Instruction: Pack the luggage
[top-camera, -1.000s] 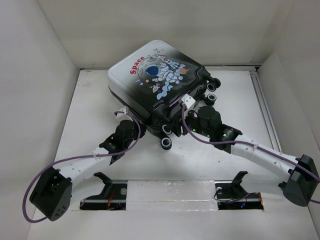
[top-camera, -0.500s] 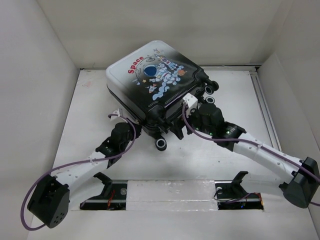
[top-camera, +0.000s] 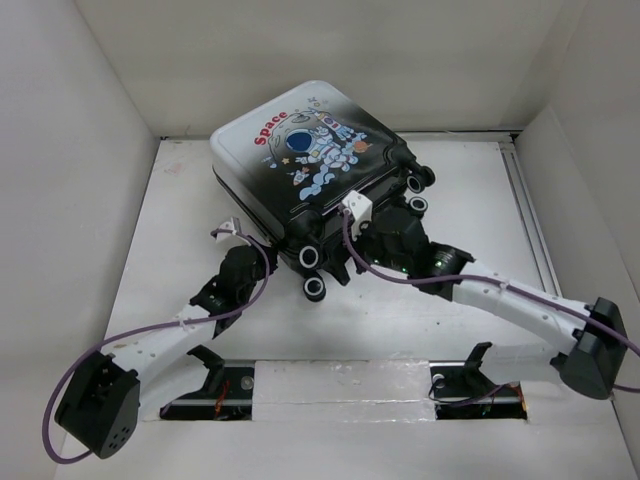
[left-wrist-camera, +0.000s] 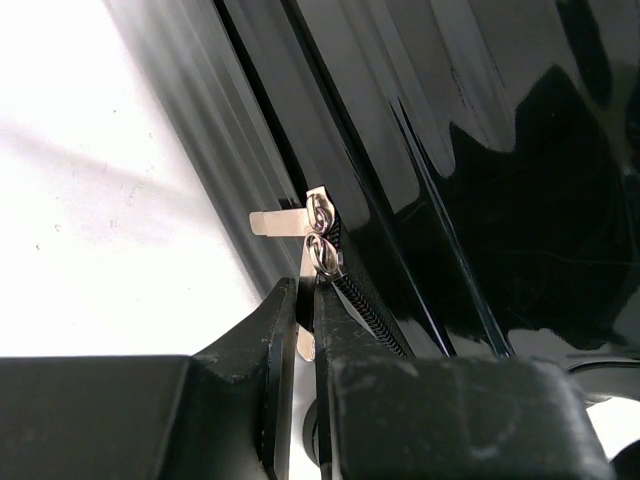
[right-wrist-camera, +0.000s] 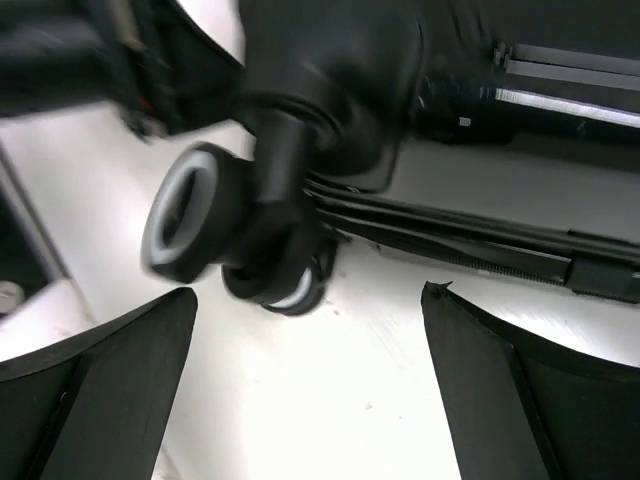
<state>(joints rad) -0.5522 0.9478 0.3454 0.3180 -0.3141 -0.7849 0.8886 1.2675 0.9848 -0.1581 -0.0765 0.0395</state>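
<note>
The right claw (right-wrist-camera: 310, 380) now gapes wide, released (a second ago it was only half spread), and has slid left, close beside a caster wheel (right-wrist-camera: 185, 225). The left claw (left-wrist-camera: 305, 335) stays clenched on the zipper pull (left-wrist-camera: 320, 252). The luggage (top-camera: 300, 150) sits tilted at upper centre of the overhead view, nudged slightly left. The left arm (top-camera: 160, 345) and right arm (top-camera: 510, 300) stretch forward, low, converging on its near edge.

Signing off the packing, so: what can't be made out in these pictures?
Contents of the black-and-white hard-shell suitcase: top view, its lid hides them.
Zipper run beyond the silver pull tab pinched in the left hand: left wrist view, cut off by edges.
Black-and-white caster wheel: right wrist view, motion-blurred.
</note>
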